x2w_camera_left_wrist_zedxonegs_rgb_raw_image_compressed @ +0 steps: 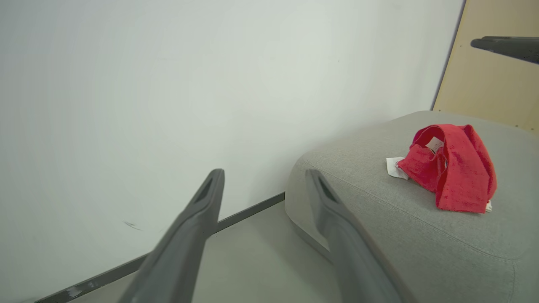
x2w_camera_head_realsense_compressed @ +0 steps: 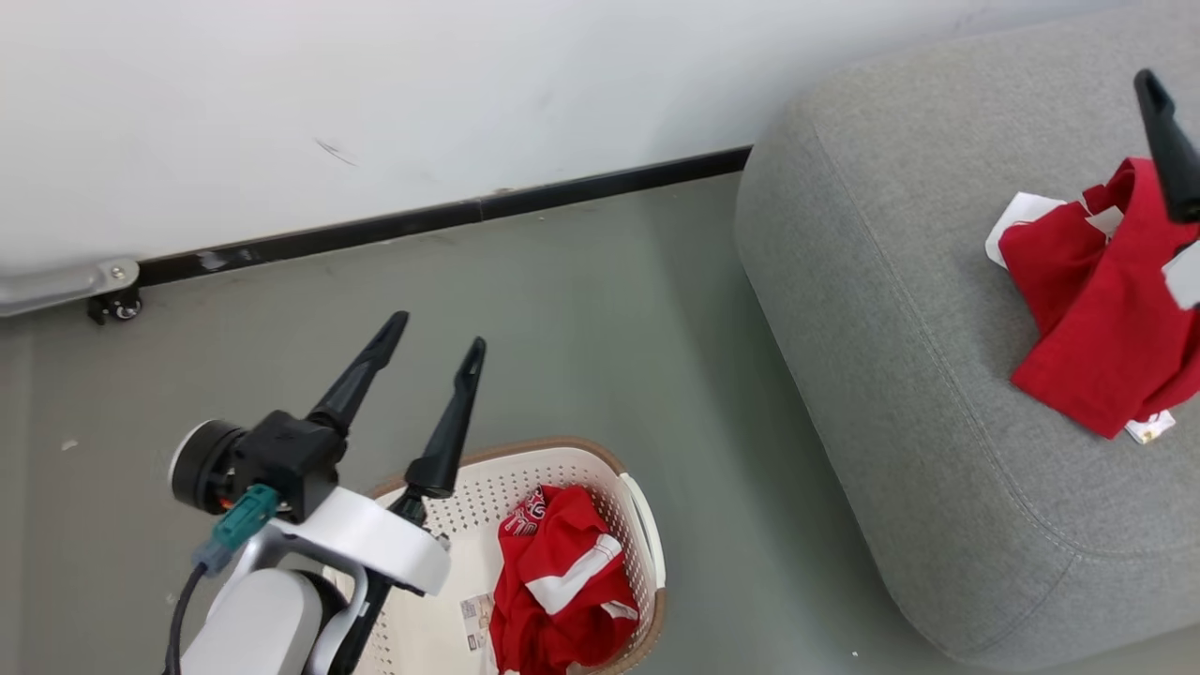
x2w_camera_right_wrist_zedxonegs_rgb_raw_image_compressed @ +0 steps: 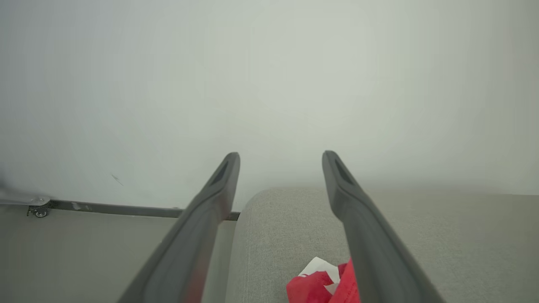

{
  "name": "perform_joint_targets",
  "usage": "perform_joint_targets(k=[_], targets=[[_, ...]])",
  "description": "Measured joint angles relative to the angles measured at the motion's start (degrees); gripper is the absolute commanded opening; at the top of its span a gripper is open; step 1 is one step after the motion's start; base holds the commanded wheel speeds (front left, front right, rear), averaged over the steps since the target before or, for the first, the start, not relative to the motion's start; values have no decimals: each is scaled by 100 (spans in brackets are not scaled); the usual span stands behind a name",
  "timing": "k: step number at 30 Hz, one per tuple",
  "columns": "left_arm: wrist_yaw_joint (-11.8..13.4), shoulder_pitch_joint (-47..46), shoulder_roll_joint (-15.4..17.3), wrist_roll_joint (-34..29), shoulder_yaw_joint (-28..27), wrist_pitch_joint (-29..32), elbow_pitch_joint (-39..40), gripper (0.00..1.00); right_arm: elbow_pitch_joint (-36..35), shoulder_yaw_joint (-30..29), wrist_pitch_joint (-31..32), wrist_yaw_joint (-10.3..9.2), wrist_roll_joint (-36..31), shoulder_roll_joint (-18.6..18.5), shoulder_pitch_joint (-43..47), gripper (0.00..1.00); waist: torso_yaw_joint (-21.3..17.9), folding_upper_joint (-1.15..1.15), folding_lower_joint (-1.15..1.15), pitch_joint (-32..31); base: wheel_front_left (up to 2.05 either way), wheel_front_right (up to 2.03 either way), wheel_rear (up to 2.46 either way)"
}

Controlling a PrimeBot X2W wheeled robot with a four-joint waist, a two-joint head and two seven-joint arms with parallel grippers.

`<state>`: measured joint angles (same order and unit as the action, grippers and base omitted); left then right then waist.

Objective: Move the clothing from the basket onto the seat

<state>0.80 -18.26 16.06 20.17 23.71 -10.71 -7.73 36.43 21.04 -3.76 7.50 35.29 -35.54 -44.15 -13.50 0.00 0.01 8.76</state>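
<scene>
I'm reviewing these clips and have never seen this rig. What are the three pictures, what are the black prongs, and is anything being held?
It is a two-armed robot. The head view looks down from its head; the other two look along each wrist's claw. The black prongs are claw fingers. The left claw hovers open beside the basket, which holds one red garment. The right claw is open above the grey seat, where another red garment lies. Neither claw holds anything.
</scene>
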Motion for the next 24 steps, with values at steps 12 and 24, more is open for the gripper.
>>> perform_joint_targets(k=[12, 24], targets=[[279, 293, 103, 135, -374, -69, -159, 100, -347, 56, -592, 0, 79, 171, 659, 100, 371, 0, 0, -291, 0, 0, 0], [476, 605, 91, 297, -615, -172, -289, 100, -868, -7, -1011, 0, 144, 338, 1341, 100, 749, 0, 0, -527, 0, 0, 0]])
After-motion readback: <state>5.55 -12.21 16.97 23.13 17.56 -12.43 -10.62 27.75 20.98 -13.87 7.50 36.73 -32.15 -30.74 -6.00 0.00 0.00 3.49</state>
